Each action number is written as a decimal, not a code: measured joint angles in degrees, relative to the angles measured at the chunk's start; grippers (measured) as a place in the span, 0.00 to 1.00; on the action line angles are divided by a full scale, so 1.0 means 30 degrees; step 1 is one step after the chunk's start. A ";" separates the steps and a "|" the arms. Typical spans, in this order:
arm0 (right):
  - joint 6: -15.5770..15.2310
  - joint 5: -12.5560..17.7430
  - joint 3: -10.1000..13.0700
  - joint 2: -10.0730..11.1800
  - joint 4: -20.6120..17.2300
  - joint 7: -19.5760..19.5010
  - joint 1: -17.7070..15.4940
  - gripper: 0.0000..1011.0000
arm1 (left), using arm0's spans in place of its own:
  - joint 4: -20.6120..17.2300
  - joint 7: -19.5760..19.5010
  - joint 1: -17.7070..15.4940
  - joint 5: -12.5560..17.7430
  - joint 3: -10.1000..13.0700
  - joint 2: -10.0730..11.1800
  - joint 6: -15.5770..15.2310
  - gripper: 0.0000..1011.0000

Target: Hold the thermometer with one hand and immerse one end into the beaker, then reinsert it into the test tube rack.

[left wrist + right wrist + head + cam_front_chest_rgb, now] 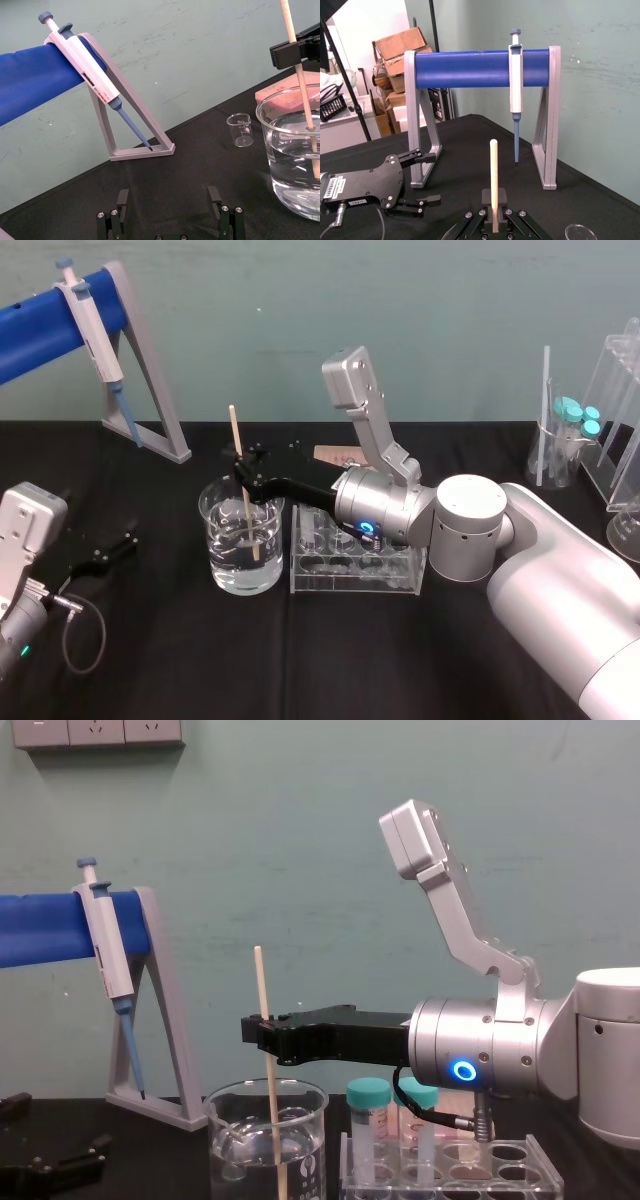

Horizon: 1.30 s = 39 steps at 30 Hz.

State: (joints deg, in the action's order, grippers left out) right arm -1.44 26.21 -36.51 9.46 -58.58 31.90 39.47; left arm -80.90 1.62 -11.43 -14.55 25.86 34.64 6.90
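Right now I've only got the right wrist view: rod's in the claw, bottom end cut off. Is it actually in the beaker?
Observer: Yes. Head view: the thermometer has its lower end under the water in the beaker, right claw gripping it above the rim.
Operator: Where's the rack?
Observer: The test tube rack stands close beside the beaker, on its right, under the right forearm.
Operator: Left arm in the way?
Observer: No. The left claw is parked open, low, off to the beaker's left.

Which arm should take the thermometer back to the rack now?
Right. The right gripper clamps the thermometer, dipped in the beaker, with the test tube rack beside it. The left gripper lies open, far off.
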 joint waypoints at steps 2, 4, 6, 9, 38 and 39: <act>0.0000 0.0001 -0.0001 0.0001 0.0000 0.0000 0.0000 0.05 | 0.0000 0.0000 0.0000 -0.0001 -0.0001 0.0000 0.0001 0.99; -0.0001 0.0000 0.0000 0.0001 0.0000 0.0000 0.0001 0.05 | 0.0000 0.0000 0.0000 0.0000 0.0000 0.0000 0.0000 0.99; 0.0000 0.0000 0.0000 0.0001 0.0000 0.0000 0.0000 0.05 | -0.0001 0.0000 0.0001 0.0000 0.0000 0.0001 0.0001 0.99; 0.0000 0.0000 0.0000 0.0001 0.0000 -0.0001 0.0000 0.05 | 0.0000 0.0000 -0.0001 -0.0001 0.0000 0.0001 0.0001 0.99; -0.0001 0.0001 0.0000 0.0001 -0.0001 0.0000 0.0000 0.05 | 0.0000 0.0001 0.0000 0.0000 0.0000 0.0000 0.0000 0.99; -0.0001 0.0000 0.0000 0.0001 0.0001 0.0000 0.0000 0.05 | 0.0000 0.0000 0.0000 0.0000 0.0000 0.0000 0.0000 0.99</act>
State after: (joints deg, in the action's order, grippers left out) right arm -1.44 26.21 -36.51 9.47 -58.57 31.90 39.47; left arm -80.90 1.62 -11.43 -14.55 25.86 34.64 6.90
